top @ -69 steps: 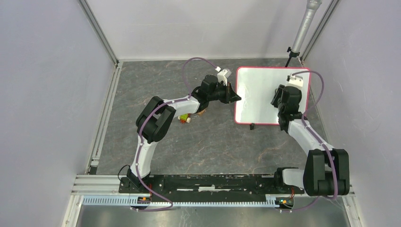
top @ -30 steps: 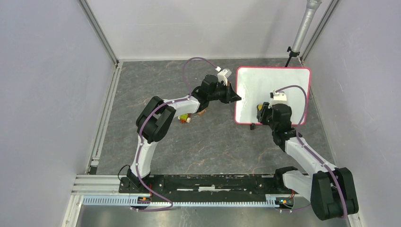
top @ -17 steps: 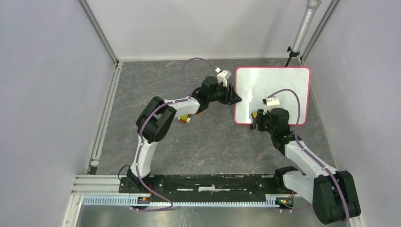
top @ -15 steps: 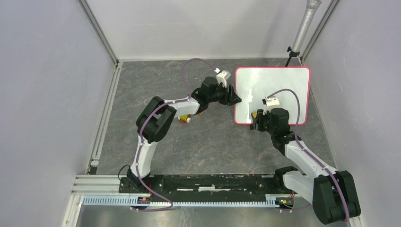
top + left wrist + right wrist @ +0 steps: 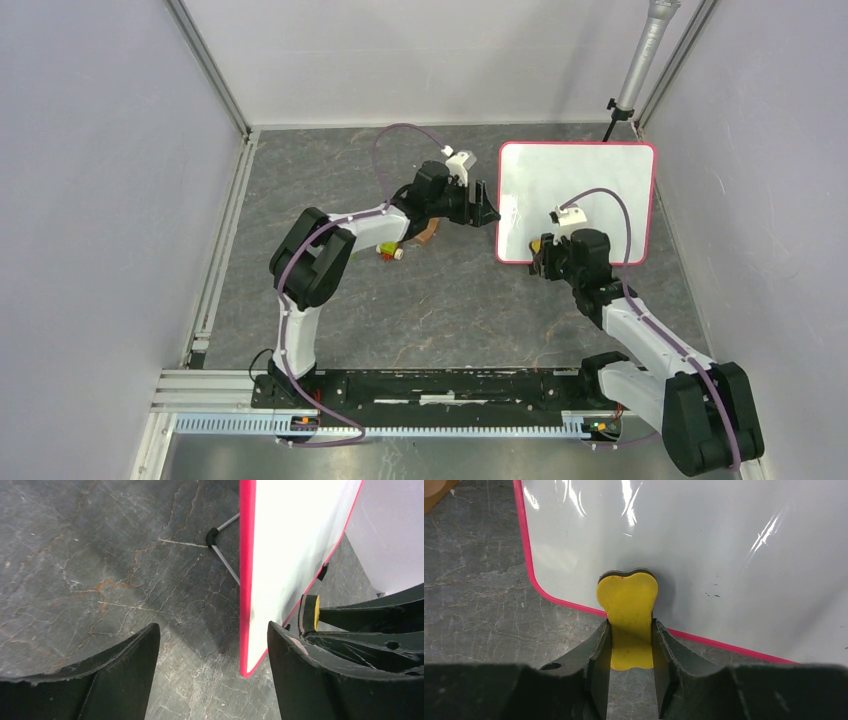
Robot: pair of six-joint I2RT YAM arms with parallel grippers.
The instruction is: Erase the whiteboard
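Whiteboard (image 5: 590,195) with a thin pink-red frame stands tilted on the far right part of the dark bench (image 5: 450,300). At the left, some small coloured pieces (image 5: 392,250) lie under the left arm. The left hand (image 5: 487,213) is just beside the left edge of the board. Its fingers are spread wide, and in the left wrist view this red edge stands in the gap between them. The right hand (image 5: 630,626) is at the near left corner of the board and is closed on a yellow eraser (image 5: 628,597), which reaches across the near edge of the frame. A grey pole (image 5: 640,65) stands behind the far right corner.
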